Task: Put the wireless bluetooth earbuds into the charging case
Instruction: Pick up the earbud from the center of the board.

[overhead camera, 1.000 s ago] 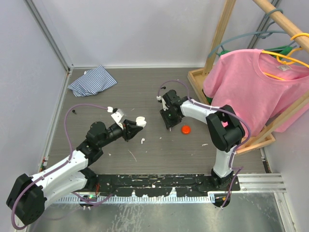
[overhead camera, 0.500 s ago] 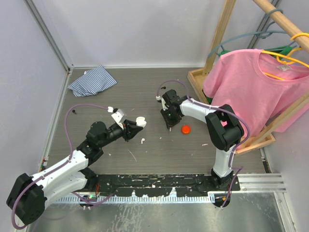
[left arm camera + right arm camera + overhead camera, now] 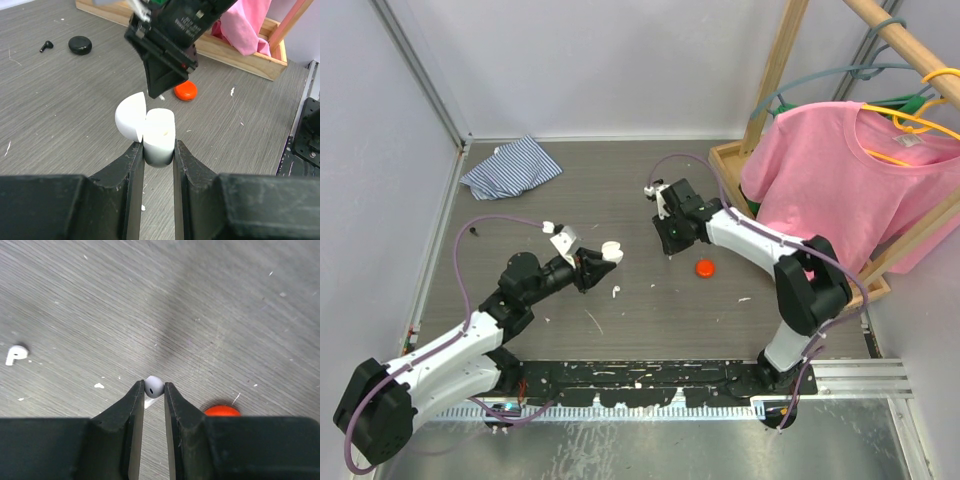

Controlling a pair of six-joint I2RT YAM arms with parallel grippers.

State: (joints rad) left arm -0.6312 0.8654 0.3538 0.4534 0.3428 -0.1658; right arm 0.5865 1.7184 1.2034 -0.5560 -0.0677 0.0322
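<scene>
Near the case (image 3: pixel 160 127), to its right, right gripper (image 3: pixel 154 389) is pinching an earbud (image 3: pixel 153 385). Left gripper (image 3: pixel 159 148) is clamping the case, lid gaping.

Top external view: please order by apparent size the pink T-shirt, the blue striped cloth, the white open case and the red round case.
Pink T-shirt
Blue striped cloth
White open case and red round case: look about alike, not ranked.
</scene>
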